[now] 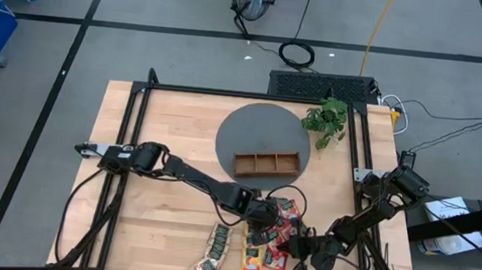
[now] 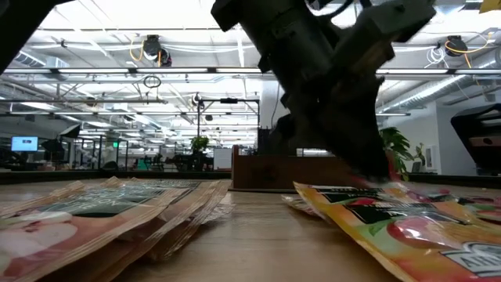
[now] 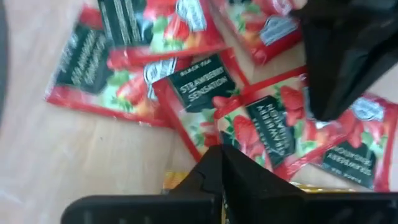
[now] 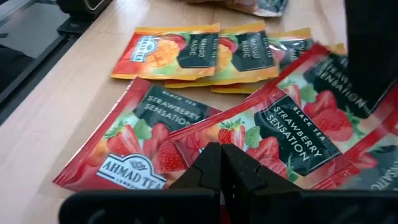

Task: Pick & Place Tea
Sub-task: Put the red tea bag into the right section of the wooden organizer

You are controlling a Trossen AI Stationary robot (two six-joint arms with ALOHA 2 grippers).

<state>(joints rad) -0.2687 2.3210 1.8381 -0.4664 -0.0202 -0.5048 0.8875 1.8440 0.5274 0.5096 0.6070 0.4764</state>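
tea [image 4: 186,134]: flat red strawberry packets | orange mango packets | overlapping

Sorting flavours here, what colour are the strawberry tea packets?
Red strawberry packets with dark labels, clearest in the right wrist view.

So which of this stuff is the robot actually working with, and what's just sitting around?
Part of the job:
- red strawberry tea packets
- orange-yellow mango packets
- beige-green packets
- wooden tray
- left gripper and right gripper, both over the red packets

Just lying about:
- green plant
- grey round mat
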